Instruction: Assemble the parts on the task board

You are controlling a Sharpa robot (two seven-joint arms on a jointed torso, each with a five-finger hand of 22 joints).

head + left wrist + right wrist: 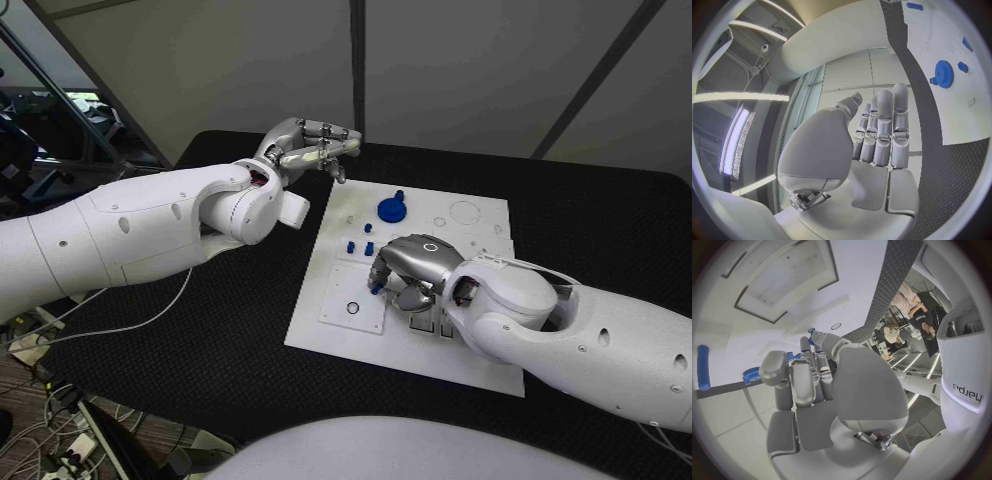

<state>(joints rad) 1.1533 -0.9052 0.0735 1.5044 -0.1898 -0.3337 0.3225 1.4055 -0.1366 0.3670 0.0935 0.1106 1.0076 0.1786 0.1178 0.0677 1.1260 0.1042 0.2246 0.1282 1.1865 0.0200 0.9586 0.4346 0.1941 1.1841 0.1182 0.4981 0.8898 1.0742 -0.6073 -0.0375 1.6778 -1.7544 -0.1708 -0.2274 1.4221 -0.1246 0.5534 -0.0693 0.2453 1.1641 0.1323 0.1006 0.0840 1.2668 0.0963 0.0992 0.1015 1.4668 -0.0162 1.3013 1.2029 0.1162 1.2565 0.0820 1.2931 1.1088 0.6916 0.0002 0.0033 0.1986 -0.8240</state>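
Head view: blue part (378, 287) under right fingers (392, 272).

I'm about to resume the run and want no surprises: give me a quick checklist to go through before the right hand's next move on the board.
1. Left hand off the task board: ok, it is raised past the board's far left corner, fingers together, holding nothing.
2. Right hand over the board: ok, fingers curled down at the board's middle.
3. Right hand's hold on a small blue part: cannot tell, blue shows at its fingertips but the grip is hidden.
4. Blue gear on the board: ok, apart from both hands.
5. Small blue pegs beside the right hand: ok, untouched.
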